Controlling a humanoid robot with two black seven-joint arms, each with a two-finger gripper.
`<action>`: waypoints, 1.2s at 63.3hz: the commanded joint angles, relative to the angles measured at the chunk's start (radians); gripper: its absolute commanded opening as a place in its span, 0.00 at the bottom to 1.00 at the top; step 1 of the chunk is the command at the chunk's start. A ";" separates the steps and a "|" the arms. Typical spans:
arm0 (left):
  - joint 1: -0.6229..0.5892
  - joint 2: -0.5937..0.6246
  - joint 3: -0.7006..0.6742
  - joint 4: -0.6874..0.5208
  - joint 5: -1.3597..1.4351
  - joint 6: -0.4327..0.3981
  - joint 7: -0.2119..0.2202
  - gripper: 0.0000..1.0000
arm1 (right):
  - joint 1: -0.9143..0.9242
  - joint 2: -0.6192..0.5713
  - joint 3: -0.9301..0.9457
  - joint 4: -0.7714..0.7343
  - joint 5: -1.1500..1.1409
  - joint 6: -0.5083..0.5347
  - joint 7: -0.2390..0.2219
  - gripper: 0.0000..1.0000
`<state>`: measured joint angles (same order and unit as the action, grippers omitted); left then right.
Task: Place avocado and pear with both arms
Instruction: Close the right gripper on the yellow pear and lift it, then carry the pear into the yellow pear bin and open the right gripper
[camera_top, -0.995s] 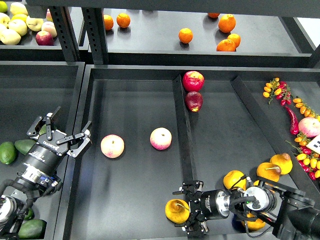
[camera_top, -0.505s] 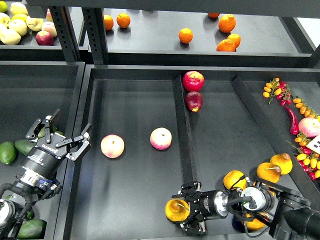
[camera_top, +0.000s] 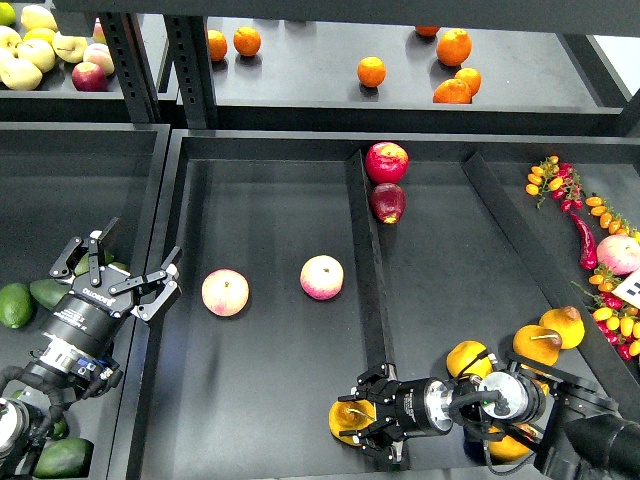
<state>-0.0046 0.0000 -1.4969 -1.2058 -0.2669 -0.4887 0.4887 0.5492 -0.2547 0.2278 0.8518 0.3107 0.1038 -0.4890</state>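
A yellow-orange pear (camera_top: 347, 421) with a brown stem lies at the front of the middle tray (camera_top: 270, 200), just left of the divider (camera_top: 366, 290). My right gripper (camera_top: 362, 424) reaches across the divider from the right, and its fingers press on both sides of the pear. My left gripper (camera_top: 120, 272) is open and empty above the wall between the left bin and the middle tray. Green avocados lie in the left bin (camera_top: 70, 190), two at its left edge (camera_top: 14, 305) (camera_top: 47, 292) and one at the front (camera_top: 63, 457). Another is partly hidden behind the left gripper.
Two pink-yellow apples (camera_top: 225, 292) (camera_top: 322, 277) lie in the middle tray. Two red apples (camera_top: 387, 162) (camera_top: 388, 202) lie right of the divider. More pears (camera_top: 468, 358) (camera_top: 552, 333) sit by my right arm. Peppers and small tomatoes (camera_top: 600, 250) fill the right bin. Oranges (camera_top: 371, 71) lie on the upper shelf.
My right gripper has slid left onto the pear and its fingers have narrowed around it. My left gripper has drawn back slightly down and left, still open.
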 joint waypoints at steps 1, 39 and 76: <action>0.000 0.000 0.001 -0.001 0.000 0.000 0.000 0.99 | 0.000 -0.001 0.022 0.001 -0.002 0.008 0.000 0.29; 0.000 0.000 0.001 -0.001 0.000 0.000 0.000 0.99 | 0.021 0.011 0.255 0.012 0.001 -0.009 0.000 0.28; 0.009 0.000 0.003 -0.012 0.000 0.000 0.000 0.99 | -0.040 -0.285 0.374 0.116 0.008 0.008 0.000 0.28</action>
<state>0.0042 0.0000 -1.4955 -1.2175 -0.2675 -0.4887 0.4887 0.5387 -0.4867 0.5968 0.9468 0.3177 0.1042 -0.4888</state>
